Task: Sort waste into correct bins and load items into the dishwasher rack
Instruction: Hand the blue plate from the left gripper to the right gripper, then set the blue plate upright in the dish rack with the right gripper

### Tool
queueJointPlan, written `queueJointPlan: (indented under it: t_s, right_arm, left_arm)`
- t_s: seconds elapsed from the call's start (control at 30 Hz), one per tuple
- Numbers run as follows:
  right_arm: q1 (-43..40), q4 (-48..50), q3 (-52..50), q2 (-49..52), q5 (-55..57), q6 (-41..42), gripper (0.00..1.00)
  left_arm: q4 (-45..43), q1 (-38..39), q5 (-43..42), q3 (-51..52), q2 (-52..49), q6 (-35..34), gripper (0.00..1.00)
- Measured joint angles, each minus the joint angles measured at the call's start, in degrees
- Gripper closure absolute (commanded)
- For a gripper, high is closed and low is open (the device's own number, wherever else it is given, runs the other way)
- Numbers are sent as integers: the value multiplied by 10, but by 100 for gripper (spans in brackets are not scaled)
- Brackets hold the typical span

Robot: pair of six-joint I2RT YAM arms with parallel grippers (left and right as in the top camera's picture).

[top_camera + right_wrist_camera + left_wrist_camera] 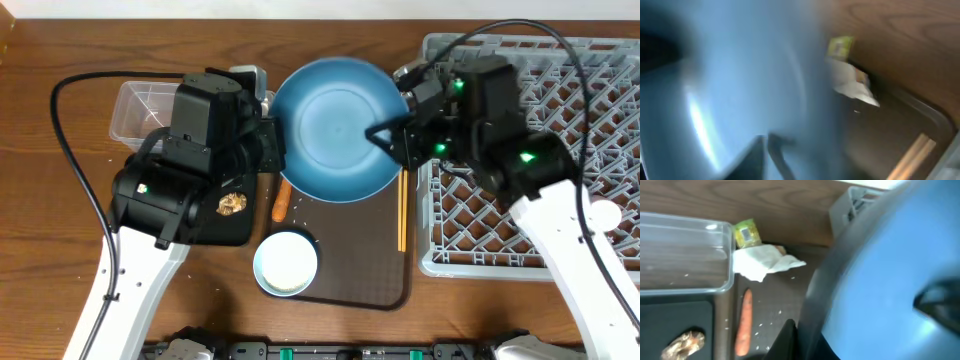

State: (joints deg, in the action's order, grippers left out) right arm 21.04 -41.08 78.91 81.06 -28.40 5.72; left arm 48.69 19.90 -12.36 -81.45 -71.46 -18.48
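The large blue plate (335, 130) hangs tilted above the brown serving tray, pinched from the left side. My left gripper (272, 135) is shut on its left rim, where a black finger (790, 340) presses against the plate (880, 280). My right gripper (385, 135) is closing on the right rim, its fingers (757, 155) blurred against the plate (740, 75). An orange carrot (744, 322) and rice grains (765, 325) lie below. The white tissue (765, 262) and yellow-green packet (746, 233) sit behind them. A brown scrap (233, 203) lies in the black tray (670, 320). The clear tub (140, 105) stands at far left.
The grey dishwasher rack (540, 150) fills the right side, under my right arm. A white bowl (286, 262) sits at the serving tray's (350, 260) near left corner. Wooden chopsticks (402, 210) lie along its right edge.
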Motion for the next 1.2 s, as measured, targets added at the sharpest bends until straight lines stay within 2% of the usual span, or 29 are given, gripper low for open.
queueJointPlan:
  t_s: [0.07, 0.1, 0.17, 0.2, 0.33, 0.53, 0.73, 0.9, 1.2]
  right_arm:
    - [0, 2, 0, 5, 22, -1, 99]
    - [1, -2, -1, 6, 27, -3, 99]
    - [2, -2, -1, 4, 49, -5, 99]
    - [1, -4, -1, 2, 66, -6, 99]
    - [-21, -16, -1, -15, 206, 4, 99]
    - [-90, 3, -1, -26, 555, 23, 99]
    - [-149, 56, -1, -16, 814, 29, 99]
    - [-203, 101, -1, 15, 955, 41, 99]
    - [-300, 126, -1, 97, 1021, 44, 99]
  left_arm:
    - [-7, 1, -17, 0, 0, 1, 28]
    - [-13, 3, -24, 0, 0, 2, 18]
    - [-13, 5, -32, 0, 1, 3, 8]
    - [-14, 5, -36, 0, 1, 5, 7]
    - [-14, 5, -41, 0, 1, 5, 5]
    - [-14, 5, -42, 0, 1, 5, 4]
    - [-14, 5, -42, 0, 1, 5, 4]
    - [-11, 5, -43, 0, 1, 5, 4]
    - [0, 5, -42, 0, 1, 5, 4]
